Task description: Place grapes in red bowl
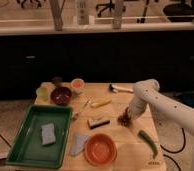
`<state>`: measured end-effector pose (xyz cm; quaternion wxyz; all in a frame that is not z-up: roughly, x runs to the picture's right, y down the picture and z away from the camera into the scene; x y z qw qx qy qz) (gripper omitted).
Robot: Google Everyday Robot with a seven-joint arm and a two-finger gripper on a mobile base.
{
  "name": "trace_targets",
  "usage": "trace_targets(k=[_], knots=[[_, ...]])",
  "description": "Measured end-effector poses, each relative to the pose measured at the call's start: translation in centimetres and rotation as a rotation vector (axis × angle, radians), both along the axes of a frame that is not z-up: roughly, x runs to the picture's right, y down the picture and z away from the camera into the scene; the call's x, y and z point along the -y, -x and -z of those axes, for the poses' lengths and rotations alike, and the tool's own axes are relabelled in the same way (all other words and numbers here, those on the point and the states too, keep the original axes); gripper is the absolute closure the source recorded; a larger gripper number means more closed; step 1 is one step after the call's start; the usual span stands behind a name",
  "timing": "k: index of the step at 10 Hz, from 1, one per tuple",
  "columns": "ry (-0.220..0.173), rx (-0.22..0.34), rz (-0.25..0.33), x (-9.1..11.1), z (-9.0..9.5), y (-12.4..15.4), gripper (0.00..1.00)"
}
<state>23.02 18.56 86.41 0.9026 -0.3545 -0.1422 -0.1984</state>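
Observation:
The grapes (123,120) are a small dark reddish-brown cluster on the wooden table, right of centre. My gripper (127,117) comes down from the white arm (160,102) on the right and sits right at the cluster, partly covering it. The red bowl (100,149) stands empty near the table's front edge, to the left of the grapes and nearer the front.
A green chilli (148,141) lies at the front right. A green tray (25,147) holds a grey sponge (48,134) on the left. A grey cloth (80,143), a dark block (98,122), a yellow item (101,103), a dark bowl (61,95) and cups (78,85) fill the rest.

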Motion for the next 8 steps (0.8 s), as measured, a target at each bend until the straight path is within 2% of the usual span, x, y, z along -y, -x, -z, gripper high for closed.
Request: trace_targets(k=[3, 5, 8], knots=[[-0.004, 0.019, -0.016, -0.6, -0.4, -0.2, 1.0], [-0.017, 0.028, -0.009, -0.3, -0.2, 0.3, 1.0], [-0.058, 0.031, 0.021, 2.1, 2.4, 1.5, 1.0]])
